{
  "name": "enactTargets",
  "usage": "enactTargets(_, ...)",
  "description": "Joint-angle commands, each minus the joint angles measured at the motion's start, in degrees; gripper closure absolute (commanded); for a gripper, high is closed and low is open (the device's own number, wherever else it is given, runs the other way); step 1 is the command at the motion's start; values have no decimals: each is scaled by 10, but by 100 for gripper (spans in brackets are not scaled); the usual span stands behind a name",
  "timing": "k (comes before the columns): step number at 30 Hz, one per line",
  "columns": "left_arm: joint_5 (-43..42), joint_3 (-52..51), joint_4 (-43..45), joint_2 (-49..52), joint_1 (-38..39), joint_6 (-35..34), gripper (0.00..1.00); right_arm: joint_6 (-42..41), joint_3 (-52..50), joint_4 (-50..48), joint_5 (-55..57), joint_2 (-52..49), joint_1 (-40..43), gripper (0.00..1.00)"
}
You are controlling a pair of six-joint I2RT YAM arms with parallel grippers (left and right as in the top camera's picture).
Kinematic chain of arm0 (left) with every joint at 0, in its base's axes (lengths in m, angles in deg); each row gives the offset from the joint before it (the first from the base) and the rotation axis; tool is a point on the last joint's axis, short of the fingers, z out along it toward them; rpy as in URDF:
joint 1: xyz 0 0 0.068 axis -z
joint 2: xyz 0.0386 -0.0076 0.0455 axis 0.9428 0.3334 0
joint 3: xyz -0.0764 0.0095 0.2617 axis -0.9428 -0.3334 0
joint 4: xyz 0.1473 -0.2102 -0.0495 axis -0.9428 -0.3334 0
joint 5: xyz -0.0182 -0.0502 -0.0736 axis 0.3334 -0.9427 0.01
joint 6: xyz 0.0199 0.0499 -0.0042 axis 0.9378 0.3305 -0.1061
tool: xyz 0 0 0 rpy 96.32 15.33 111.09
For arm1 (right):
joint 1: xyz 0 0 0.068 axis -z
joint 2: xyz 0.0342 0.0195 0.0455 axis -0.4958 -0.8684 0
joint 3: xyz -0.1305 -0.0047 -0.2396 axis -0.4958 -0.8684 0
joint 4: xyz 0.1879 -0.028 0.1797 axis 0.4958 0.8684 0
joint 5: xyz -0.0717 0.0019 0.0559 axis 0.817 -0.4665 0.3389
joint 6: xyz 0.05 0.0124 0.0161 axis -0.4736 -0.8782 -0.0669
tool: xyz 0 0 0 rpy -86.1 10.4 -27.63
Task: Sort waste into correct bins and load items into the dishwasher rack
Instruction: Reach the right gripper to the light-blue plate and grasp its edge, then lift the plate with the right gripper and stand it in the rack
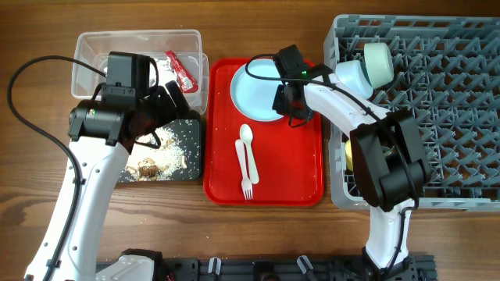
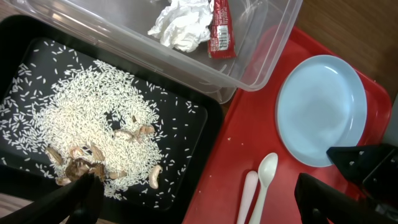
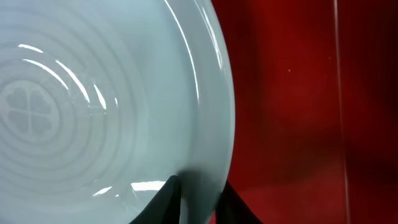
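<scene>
The pale blue plate [image 1: 254,92] lies on the red tray [image 1: 301,172]. My right gripper [image 1: 291,109] is at its right edge, and in the right wrist view the fingers [image 3: 202,202] are shut on the plate rim [image 3: 112,106]. My left gripper [image 1: 168,105] is open and empty [image 2: 199,205], hovering over the black tray [image 1: 191,160] of rice and brown scraps [image 2: 93,124]. The red-and-white wrapper [image 2: 221,31] and white tissue [image 2: 182,25] lie in the clear tub [image 1: 94,55]. White spoon [image 1: 245,140] and fork [image 1: 247,176] lie on the red tray.
The grey rack [image 1: 445,117] fills the right side. It holds a mint green bowl [image 1: 380,62], a light blue bowl [image 1: 351,76] and a yellow cup [image 1: 349,152], the cup partly hidden by my right arm. The tub sits behind the black tray at the left.
</scene>
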State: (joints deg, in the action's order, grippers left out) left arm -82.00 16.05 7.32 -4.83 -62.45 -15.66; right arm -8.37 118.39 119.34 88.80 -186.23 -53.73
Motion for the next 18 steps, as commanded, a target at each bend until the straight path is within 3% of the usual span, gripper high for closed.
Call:
enactTargets(1,10,8,-1,-10,-5,1,0,12,-1,16,18,-34,1,96)
enactTargets(7,10,8,-1,-10,-5,1,0,56,16,43,3,-13,1,96)
enactTargets(13,10,8,-1,-10,-5,0,0,100,103,112,25,87,20,96)
enactTargets(16,10,8,-1,-10,-5,1,0,142,152,124,68,162,41,96)
enactTargets(18,10,8,-1,-10,-5,1,0,170,172,122,153,222,54,96)
